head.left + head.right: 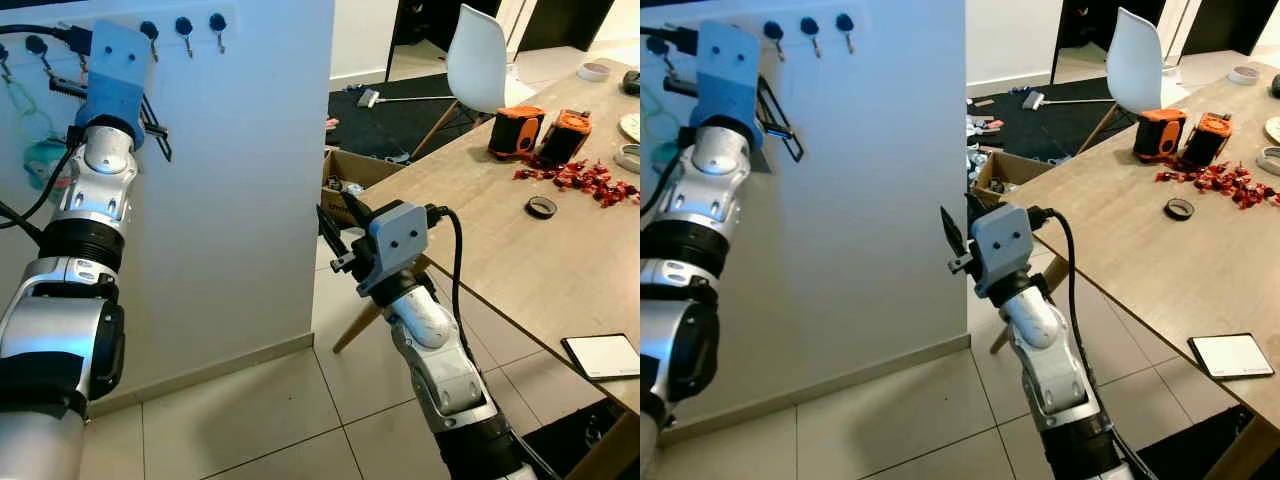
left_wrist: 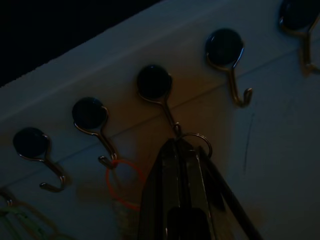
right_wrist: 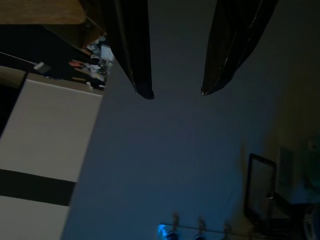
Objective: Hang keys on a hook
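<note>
While left end effector pinches key ring, ring lies flat against wall at hook.

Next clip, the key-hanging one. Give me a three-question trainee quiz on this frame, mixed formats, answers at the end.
1. True or false: the left pincer is raised to the row of hooks on the white wall.
2. The right pincer is: A) shut on a key, B) open and holding nothing, C) resting on the table.
3. Fill in: a metal key ring sits at the left pincer's tip, just below a ____.

Key: 1 true. 2 B; its two fingers stand apart with only wall between them. 3 hook; whether the ring is already over it cannot be told in the dark wrist view.
</note>
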